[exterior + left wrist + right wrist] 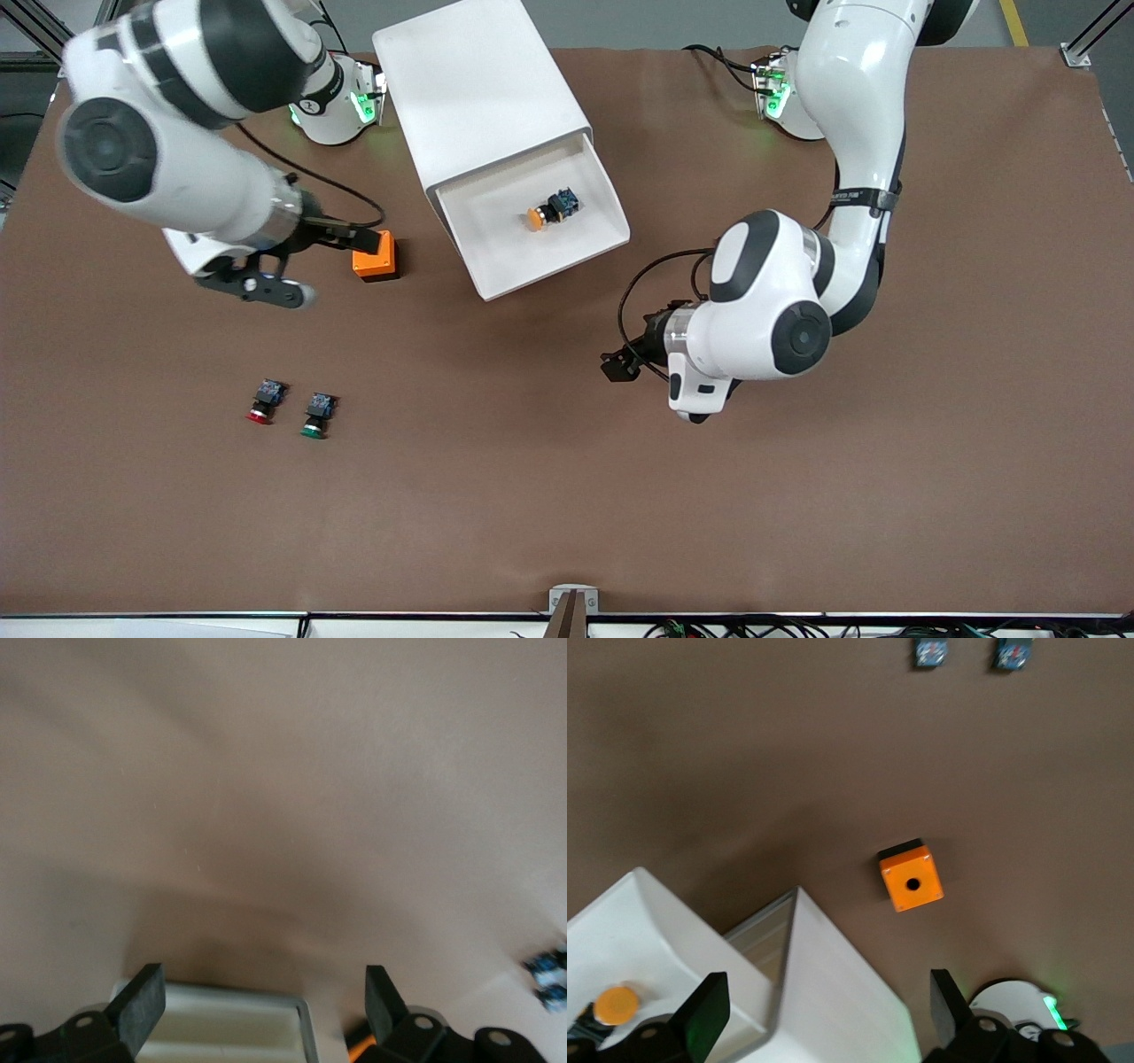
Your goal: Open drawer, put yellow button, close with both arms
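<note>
No legible text, labels or numbers anywhere. Small dark print on the black strap (858,197) around the white left arm (855,106) is too small to read.

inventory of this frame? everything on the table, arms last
drawer unit: 1, white, toward the bases, drawer pulled open
yellow button: 1, orange-yellow cap, lying in the open drawer
orange box: 1, orange, on the table beside the drawer unit, toward the right arm's end
red-capped button: 1, nearer the front camera than the orange box
green-capped button: 1, beside the red one
table: 1, brown
right gripper: open, empty, over the table by the orange box
left gripper: open, empty, over the table by the drawer
</note>
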### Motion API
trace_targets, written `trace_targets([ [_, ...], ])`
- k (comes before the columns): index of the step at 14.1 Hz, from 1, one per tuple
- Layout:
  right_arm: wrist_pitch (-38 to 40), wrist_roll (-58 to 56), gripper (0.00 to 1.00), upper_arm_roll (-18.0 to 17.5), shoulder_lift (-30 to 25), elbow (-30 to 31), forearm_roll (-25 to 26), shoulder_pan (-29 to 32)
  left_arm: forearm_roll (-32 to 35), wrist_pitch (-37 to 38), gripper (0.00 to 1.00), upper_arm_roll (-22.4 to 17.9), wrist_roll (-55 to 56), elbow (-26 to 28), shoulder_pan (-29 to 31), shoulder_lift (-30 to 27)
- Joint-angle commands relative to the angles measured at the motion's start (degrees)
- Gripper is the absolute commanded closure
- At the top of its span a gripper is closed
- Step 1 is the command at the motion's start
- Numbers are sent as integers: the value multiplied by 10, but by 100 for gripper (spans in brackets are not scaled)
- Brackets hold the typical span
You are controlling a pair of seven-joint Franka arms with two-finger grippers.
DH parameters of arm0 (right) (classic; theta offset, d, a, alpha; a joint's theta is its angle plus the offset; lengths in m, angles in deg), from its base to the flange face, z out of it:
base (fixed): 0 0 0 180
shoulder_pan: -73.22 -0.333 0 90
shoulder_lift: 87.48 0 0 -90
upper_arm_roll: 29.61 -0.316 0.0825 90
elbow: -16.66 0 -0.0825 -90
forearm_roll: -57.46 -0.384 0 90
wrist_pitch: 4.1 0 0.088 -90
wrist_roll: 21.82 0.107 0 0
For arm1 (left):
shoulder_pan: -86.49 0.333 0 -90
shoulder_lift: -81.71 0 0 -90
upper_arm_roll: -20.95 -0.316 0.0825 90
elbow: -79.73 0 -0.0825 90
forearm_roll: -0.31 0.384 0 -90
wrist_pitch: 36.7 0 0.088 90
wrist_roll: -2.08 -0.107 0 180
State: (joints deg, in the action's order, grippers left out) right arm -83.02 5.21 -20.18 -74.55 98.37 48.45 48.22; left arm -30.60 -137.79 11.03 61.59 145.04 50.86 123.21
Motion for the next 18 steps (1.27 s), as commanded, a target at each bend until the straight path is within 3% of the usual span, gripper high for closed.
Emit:
trace_targets([
  [1, 16, -91, 0, -8, -5, -16, 51, 32, 84, -17, 1, -7, -2, 16, -36, -11],
  [4, 16, -211, 0, -10, -4, -34, 68, 92, 154, -45, 1, -7, 0, 24, -67, -19],
  [7, 16, -243, 0, -11, -2, -36, 69, 139, 218, -45, 1, -6, 1, 24, -93, -19],
  [12, 17, -253, 0, -11, 0, -33, 112, 163, 227, -45, 1, -5, 14, 26, -115, -19],
  [18, 45, -251, 0, -12, 1, -33, 104, 168, 219, -43, 1, -3, 66, 26, -152, -16],
])
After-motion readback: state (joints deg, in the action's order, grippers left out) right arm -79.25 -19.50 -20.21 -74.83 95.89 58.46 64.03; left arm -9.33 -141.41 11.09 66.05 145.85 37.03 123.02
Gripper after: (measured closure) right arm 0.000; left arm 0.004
